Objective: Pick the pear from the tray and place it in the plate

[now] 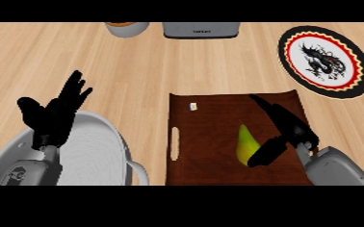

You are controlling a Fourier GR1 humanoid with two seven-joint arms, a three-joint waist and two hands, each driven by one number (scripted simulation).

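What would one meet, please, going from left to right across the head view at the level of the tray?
Black left hand, resting open over the grey ribbed basin → dark brown rectangular tray → yellow-green pear → black right hand, fingers open beside the pear.

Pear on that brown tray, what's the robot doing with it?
The robot's right hand is at the pear, which lies on the tray; its thumb is beside the fruit and its fingers stretch past it, not closed round it yet. The plate waits further back on the right with nothing on it. The left hand rests open at the left, over a grey bowl.
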